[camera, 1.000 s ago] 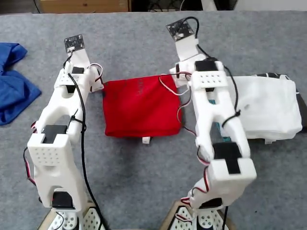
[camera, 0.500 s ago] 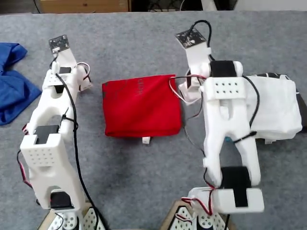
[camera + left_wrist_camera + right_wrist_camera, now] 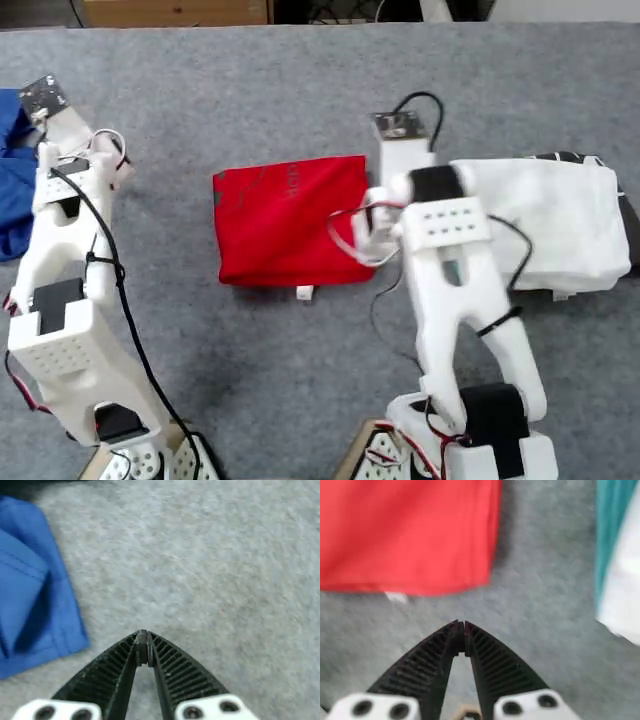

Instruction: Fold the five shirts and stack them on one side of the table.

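A folded red shirt (image 3: 290,220) lies flat in the middle of the grey table, and its near corner also shows as the red shirt (image 3: 410,530). My right gripper (image 3: 460,627) is shut on nothing, over bare carpet just off that corner, between the red shirt and a stack topped by a white shirt (image 3: 545,225). A crumpled blue shirt (image 3: 12,205) lies at the far left. My left gripper (image 3: 142,636) is shut and empty above the carpet, a little way from the blue shirt (image 3: 30,590). The left arm (image 3: 60,250) stands beside it.
A teal layer (image 3: 615,525) shows under the white shirt (image 3: 625,595), and something black (image 3: 625,215) pokes out at the stack's right edge. A small white tag (image 3: 305,293) sticks out of the red shirt's near edge. A wooden box (image 3: 175,10) stands beyond the far edge.
The left arm has swung left from the red shirt towards the blue shirt. The right arm has pulled back from the red shirt's far right corner towards its near right corner. The shirt stayed put.
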